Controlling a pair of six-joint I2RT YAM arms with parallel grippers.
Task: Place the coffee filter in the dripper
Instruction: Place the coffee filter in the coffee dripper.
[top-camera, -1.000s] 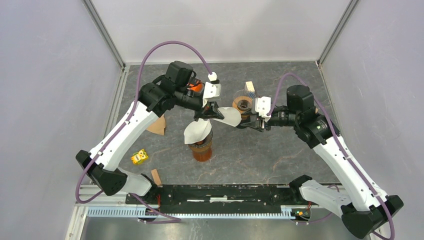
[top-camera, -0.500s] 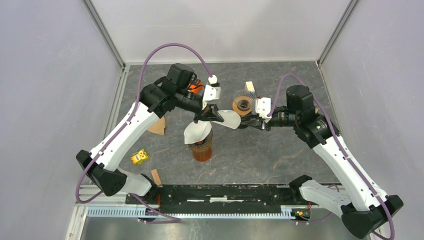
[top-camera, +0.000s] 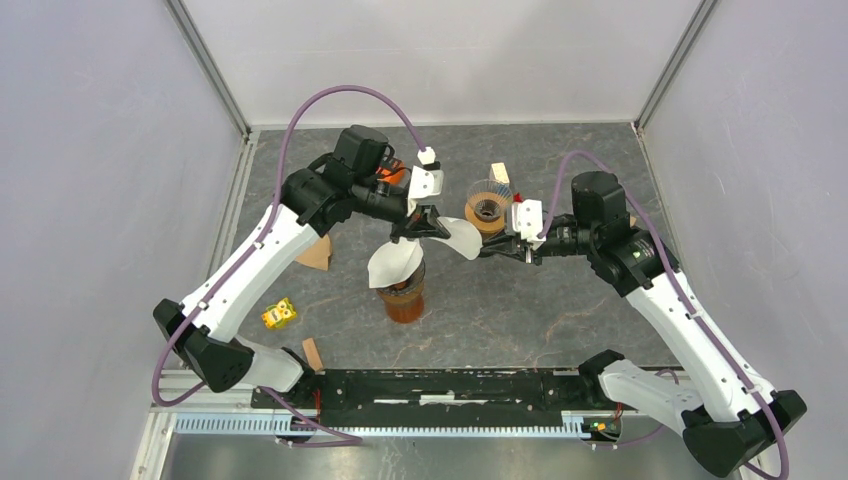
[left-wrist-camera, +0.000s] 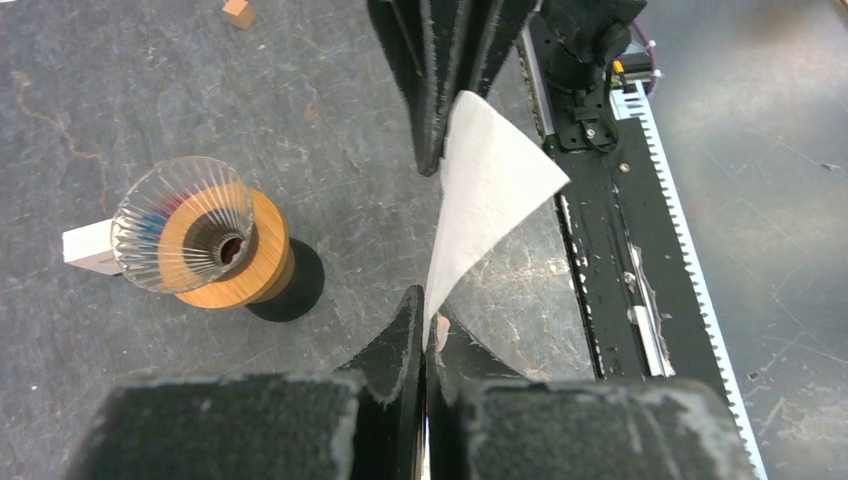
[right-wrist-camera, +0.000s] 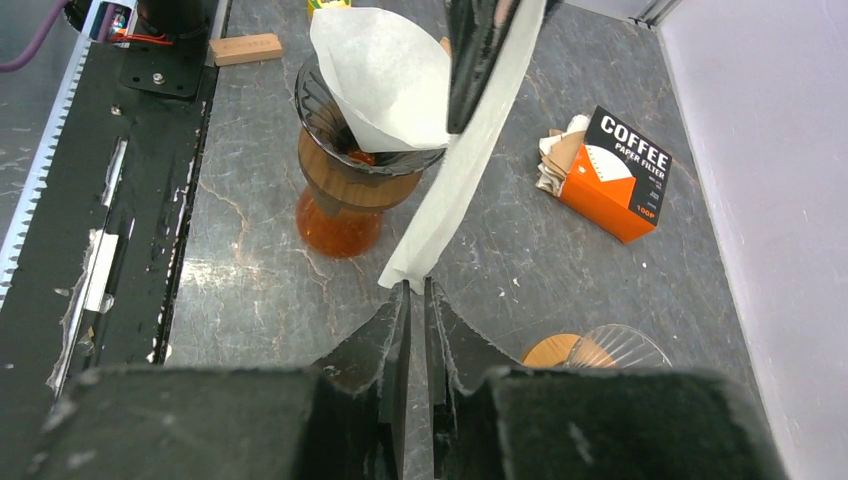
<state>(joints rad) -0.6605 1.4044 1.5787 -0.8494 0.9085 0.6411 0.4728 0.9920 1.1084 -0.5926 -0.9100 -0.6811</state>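
While the left claw (left-wrist-camera: 424, 300) pinched one corner of the coffee filter (left-wrist-camera: 490, 185), the right claw (right-wrist-camera: 416, 286) stood narrowly parted around the opposite corner.

1. Your right gripper (right-wrist-camera: 418, 292) has its jaws nearly together, with the lower corner of the coffee filter (right-wrist-camera: 470, 160) at their tips; pinched or not, you can't tell.
2. The left gripper (right-wrist-camera: 472, 90) holds its upper end.
3. Behind, a second filter (right-wrist-camera: 385, 80) sits in the amber dripper (right-wrist-camera: 350, 190).
4. The orange filter box (right-wrist-camera: 615, 175) lies near the worktop's walled edge.
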